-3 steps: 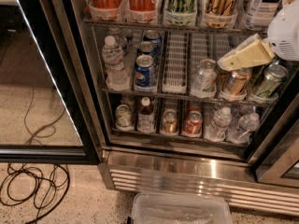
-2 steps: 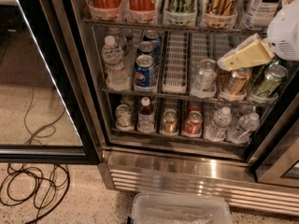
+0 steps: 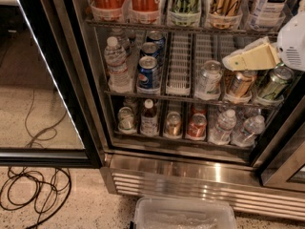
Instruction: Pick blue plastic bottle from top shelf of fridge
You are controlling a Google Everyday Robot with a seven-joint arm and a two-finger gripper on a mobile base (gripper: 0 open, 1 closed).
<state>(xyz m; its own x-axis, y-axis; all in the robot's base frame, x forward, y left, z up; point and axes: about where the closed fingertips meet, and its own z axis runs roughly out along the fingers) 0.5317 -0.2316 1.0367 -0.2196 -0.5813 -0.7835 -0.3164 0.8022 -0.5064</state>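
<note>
The fridge (image 3: 190, 178) stands with its door swung wide, steel louvred base at the bottom. The top shelf (image 3: 190, 29) runs along the upper edge of the view, with tall cans in white lane trays. The blue plastic bottle (image 3: 268, 1) stands at the shelf's far right; only its pale label with dark "TEA" print shows, the cap is cut off. My gripper (image 3: 228, 62), cream-coloured on a white arm, reaches in from the right edge. It points left in front of the middle shelf, below and slightly left of the bottle, not touching it.
The black-framed glass door (image 3: 45, 89) hangs open at the left. Black cables (image 3: 33, 190) lie on the speckled floor. A clear plastic bin (image 3: 186, 216) sits in front of the base. Pepsi cans (image 3: 148, 73), water bottles and other cans stand on the middle shelf.
</note>
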